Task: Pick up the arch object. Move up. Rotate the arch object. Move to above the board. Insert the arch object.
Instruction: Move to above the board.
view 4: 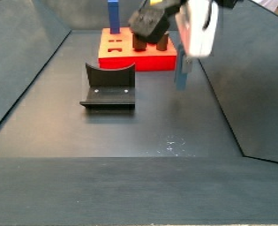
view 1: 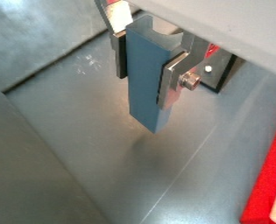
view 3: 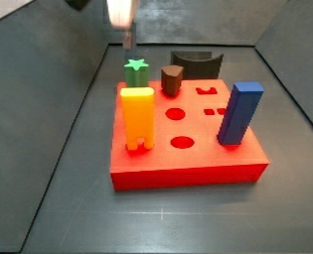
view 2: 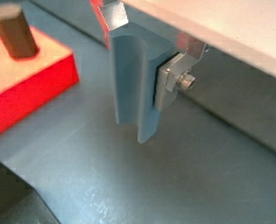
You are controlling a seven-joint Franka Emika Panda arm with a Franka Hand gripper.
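Grey flooring fills a wrist view, where the gripper (view 1: 147,70) is clamped on the arch object (view 1: 144,107), a tall blue-grey slab hanging on end between the 2 silver fingers (view 1: 173,77). The dark fixture (view 1: 218,74) lies beyond it, and a strip of the board (view 1: 269,175) shows at the frame's edge. In a wrist view from the opposite side, the arch object (view 2: 134,87) shows a shallow hollow running down one face. The pads grip it near its upper end, so most of its length hangs below them, and the board (view 2: 35,87) carries a brown peg (view 2: 11,35). In a side view the gripper (view 3: 123,30) hangs behind the board (view 3: 186,171), near the fixture (view 3: 196,62), though the piece is too thin there to read. In a side view from the far end, the gripper (view 4: 184,55) holds the arch object (view 4: 180,75) over bare floor beside the board (view 4: 153,60), apart from the fixture (view 4: 108,88), with its lower end seemingly clear of the floor. The piece looks rigid, light and smooth-faced. A hold this high on flat faces may let it swing or slip when turned, and a grip nearer its middle would probably be steadier.
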